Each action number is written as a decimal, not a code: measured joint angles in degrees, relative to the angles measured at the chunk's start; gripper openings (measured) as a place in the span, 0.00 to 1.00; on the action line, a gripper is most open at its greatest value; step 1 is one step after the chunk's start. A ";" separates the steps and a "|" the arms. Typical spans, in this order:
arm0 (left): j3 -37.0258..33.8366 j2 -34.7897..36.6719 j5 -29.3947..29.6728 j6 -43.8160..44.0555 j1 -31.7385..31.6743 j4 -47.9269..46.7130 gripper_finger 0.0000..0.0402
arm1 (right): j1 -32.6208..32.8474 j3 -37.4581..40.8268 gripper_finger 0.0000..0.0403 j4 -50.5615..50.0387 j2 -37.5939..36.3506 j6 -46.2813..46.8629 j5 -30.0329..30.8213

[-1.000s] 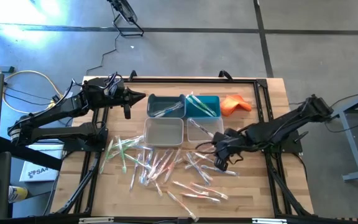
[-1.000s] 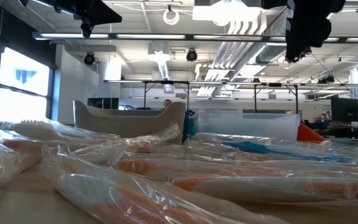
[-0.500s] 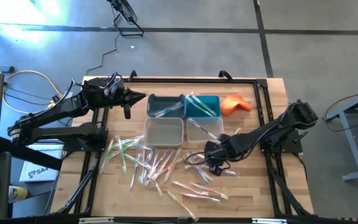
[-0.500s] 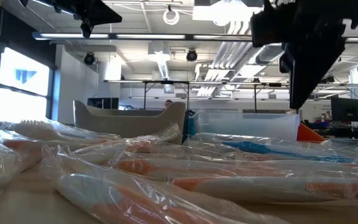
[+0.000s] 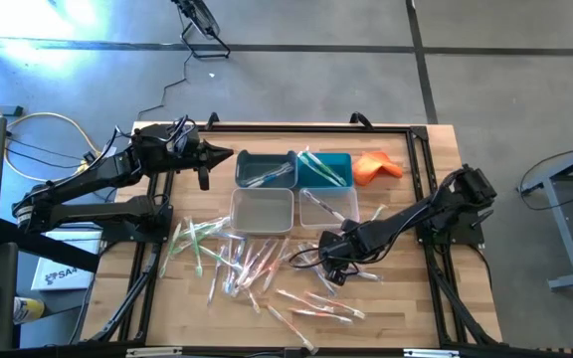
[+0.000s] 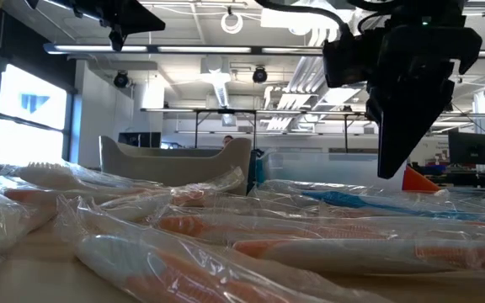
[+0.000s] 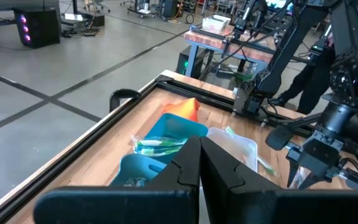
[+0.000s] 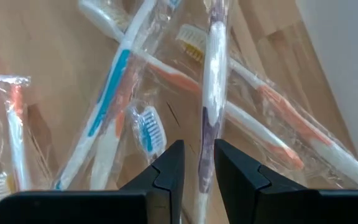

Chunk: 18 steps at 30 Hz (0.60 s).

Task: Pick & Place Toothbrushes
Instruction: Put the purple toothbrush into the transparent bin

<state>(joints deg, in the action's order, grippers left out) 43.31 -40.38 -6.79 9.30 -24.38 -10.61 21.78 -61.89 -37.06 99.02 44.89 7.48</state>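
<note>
Overhead, the right gripper (image 5: 323, 267), fingers narrowly parted above a whitish wrapped toothbrush (image 8: 213, 93), hangs at table centre over scattered clear-wrapped toothbrushes (image 5: 257, 264), while the left gripper (image 5: 229, 154), pressed together, waits at ten o'clock.

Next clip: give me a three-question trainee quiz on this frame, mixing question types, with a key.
1. True or false: the left pincer is down among the loose toothbrushes.
2. Which pincer hangs low over the toothbrush pile? A) left B) right C) both
3. Fill in: the right wrist view shows a whitish toothbrush lined up with the narrow ____ between the right pincer's fingers.

Key:
1. False; it is shut and waits near the table's far left corner, beside the dark blue bin.
2. B
3. gap
</note>
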 joint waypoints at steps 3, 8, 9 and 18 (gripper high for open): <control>0.00 0.00 0.00 0.00 0.02 0.00 0.00 | 0.00 0.00 0.20 0.06 -0.02 0.01 1.65; 0.00 0.00 0.00 0.00 0.01 0.00 0.00 | -0.02 0.00 0.20 0.05 -0.02 -0.07 3.11; 0.00 0.00 0.00 -0.01 0.01 0.00 0.00 | -0.02 0.00 0.20 0.07 -0.02 -0.08 3.35; 0.00 0.00 0.00 0.00 0.02 -0.02 0.00 | 0.00 0.00 0.20 0.07 -0.02 -0.14 4.11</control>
<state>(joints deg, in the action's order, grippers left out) 43.31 -40.38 -6.79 9.30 -24.36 -10.63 21.78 -61.89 -36.99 99.00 44.75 11.59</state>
